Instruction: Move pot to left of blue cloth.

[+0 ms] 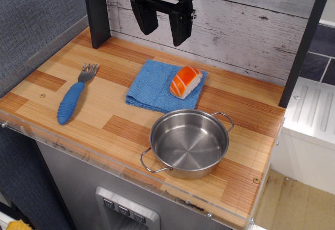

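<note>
— While the gripper [163,28] hangs above the back of the wooden counter [120,120], its two black fingers [145,19] stand apart with nothing between them. Where does the pot [189,143] sit?

— At about five o'clock from the blue cloth [157,86], near the counter's front edge, upright and empty, with its wire handles at one and seven o'clock.

— And on the cloth?

— An orange-and-white sushi piece [185,81] rests on its two o'clock corner. A blue-handled fork [76,95] lies at nine o'clock of the cloth, well apart.
</note>
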`<state>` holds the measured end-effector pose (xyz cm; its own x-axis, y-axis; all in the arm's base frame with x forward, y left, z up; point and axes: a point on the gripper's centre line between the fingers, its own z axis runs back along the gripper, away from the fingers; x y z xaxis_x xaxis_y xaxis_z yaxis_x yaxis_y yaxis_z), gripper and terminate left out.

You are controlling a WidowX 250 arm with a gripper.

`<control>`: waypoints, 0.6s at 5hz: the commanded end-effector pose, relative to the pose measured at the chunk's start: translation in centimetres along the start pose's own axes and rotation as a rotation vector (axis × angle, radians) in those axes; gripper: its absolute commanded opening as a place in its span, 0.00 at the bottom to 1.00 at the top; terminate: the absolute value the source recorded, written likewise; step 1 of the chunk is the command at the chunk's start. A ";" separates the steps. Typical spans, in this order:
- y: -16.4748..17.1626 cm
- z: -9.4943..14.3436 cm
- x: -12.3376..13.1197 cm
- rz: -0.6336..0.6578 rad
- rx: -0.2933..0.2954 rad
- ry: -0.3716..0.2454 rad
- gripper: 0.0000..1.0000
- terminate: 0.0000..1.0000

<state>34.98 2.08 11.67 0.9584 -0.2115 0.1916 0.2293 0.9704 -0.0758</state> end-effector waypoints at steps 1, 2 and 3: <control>0.0 0.0 0.0 0.000 0.000 0.000 1.00 0.00; -0.9 -1.6 -2.5 -0.032 -0.033 0.024 1.00 0.00; -1.7 -3.3 -4.9 -0.073 -0.047 0.057 1.00 0.00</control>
<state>29.76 1.10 5.73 0.9550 -0.2849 0.0827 0.2939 0.9465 -0.1333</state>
